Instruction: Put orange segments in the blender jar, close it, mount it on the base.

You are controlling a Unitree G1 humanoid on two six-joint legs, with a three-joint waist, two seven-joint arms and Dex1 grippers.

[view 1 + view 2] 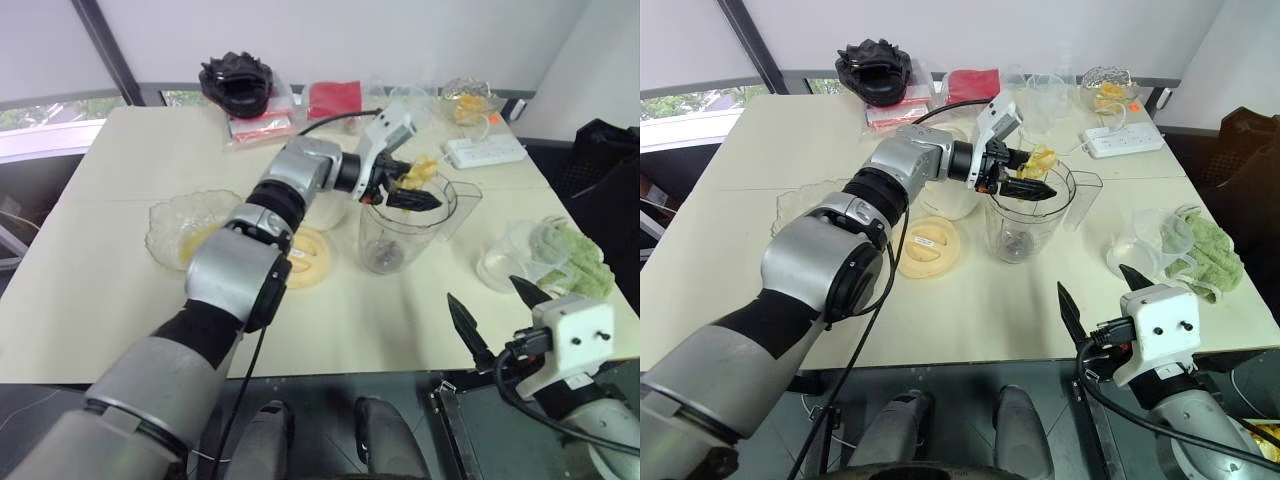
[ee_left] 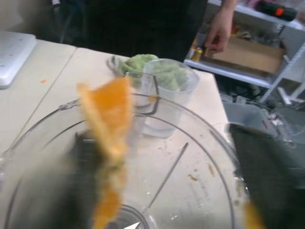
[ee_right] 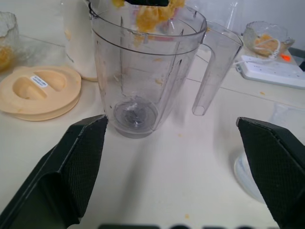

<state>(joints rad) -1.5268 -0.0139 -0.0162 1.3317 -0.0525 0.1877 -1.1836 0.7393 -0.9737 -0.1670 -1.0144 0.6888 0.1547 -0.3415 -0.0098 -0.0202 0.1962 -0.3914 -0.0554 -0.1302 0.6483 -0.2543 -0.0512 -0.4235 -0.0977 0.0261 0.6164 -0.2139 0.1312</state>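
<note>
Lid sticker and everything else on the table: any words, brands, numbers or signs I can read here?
None can be read.
Pale-yellow lid: a small white sticker with dark print, too small to read.
Blender jar: no marking can be made out.
White power strip: no text can be made out.

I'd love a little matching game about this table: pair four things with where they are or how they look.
Things:
1. orange segment
2. blender jar
3. pale-yellow lid
4. right claw

Descriptions:
A. lying flat on the table beside the jar
B. open and holding nothing, near the table's front edge
C. at the left claw, over the jar's mouth
D. upright on the table, lid off, no fruit at the bottom

Pairs: 1-C, 2-D, 3-A, 4-B
</note>
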